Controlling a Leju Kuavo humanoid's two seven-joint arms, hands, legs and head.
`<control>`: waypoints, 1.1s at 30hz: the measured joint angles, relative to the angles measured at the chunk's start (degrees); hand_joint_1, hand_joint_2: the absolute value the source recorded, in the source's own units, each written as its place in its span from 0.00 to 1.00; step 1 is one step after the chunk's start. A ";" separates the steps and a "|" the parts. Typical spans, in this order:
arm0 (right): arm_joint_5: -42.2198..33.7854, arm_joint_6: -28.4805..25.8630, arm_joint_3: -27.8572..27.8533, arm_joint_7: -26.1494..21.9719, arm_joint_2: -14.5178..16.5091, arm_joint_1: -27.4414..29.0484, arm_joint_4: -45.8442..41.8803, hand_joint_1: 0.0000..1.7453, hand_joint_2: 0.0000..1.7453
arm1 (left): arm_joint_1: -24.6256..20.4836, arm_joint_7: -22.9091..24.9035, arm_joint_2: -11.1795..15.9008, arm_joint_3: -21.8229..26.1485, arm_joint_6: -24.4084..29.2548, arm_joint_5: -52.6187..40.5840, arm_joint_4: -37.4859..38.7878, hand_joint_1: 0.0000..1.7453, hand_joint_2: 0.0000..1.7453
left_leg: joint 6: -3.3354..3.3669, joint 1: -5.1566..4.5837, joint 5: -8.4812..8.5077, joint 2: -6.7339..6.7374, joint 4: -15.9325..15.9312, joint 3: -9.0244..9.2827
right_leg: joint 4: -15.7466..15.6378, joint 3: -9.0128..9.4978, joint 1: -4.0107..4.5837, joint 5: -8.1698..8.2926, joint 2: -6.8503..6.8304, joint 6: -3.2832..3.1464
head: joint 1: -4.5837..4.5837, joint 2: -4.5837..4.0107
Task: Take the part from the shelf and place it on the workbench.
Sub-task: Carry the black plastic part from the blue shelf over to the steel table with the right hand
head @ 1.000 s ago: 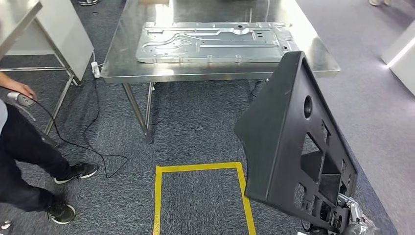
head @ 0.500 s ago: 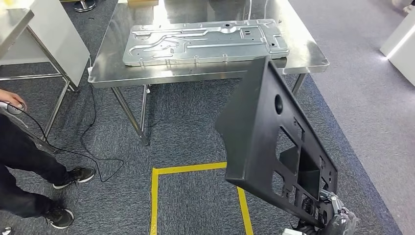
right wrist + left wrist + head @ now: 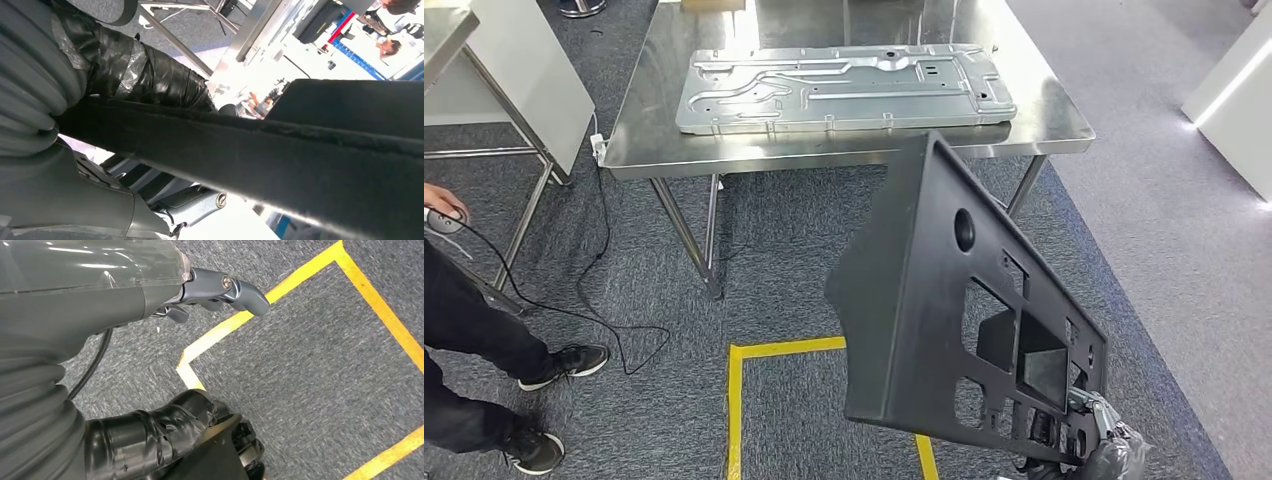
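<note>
A large black triangular part with several cut-outs stands upright in the head view's lower right, over the carpet. My right hand grips its lower corner. In the right wrist view the part's dark edge runs between the taped thumb and the fingers. The steel workbench stands ahead, beyond the part's top. My left hand hangs over the carpet with fingers spread and nothing in it.
A stamped metal plate covers much of the workbench. A person stands at the left holding a device with a cable trailing on the floor. A yellow tape outline marks the carpet. Another table stands at far left.
The whole view has shifted, so the camera has moved; the workbench now sits more to the left. The part stays in my right hand and shows further left in the picture.
</note>
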 joint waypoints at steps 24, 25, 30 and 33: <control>1.14 0.01 -0.33 -1.98 0.30 0.36 -0.73 1.00 1.00 | -0.26 1.02 0.07 0.09 2.06 -0.85 0.00 0.00 1.00 | -0.29 -1.16 -0.65 1.57 0.75 -0.56 | -14.81 7.84 1.45 5.85 -4.49 -1.97 | -0.17 0.00; 1.15 0.02 -0.33 -2.00 0.31 0.35 -0.78 1.00 1.00 | -0.19 1.04 0.06 0.10 2.07 -0.86 0.00 0.00 1.00 | -0.05 -0.96 -0.39 1.12 0.42 -0.36 | -14.18 7.75 1.36 5.24 -3.94 -1.64 | -0.16 0.00; 1.14 0.01 -0.35 -2.07 0.28 0.55 -0.87 1.00 1.00 | -0.36 1.10 0.02 0.11 2.08 -0.91 0.00 0.00 1.00 | 0.40 -0.58 0.06 -1.20 0.12 -0.17 | -0.66 1.37 0.41 -1.05 -1.03 -0.41 | -0.08 0.00; 1.14 0.01 -0.36 -2.12 0.28 0.61 -0.87 1.00 1.00 | -0.31 1.11 0.01 0.11 2.06 -0.91 0.00 0.00 1.00 | 0.07 -0.41 -0.18 -3.08 0.54 -0.11 | -5.61 3.09 -0.21 3.74 -0.21 -0.01 | -0.08 0.00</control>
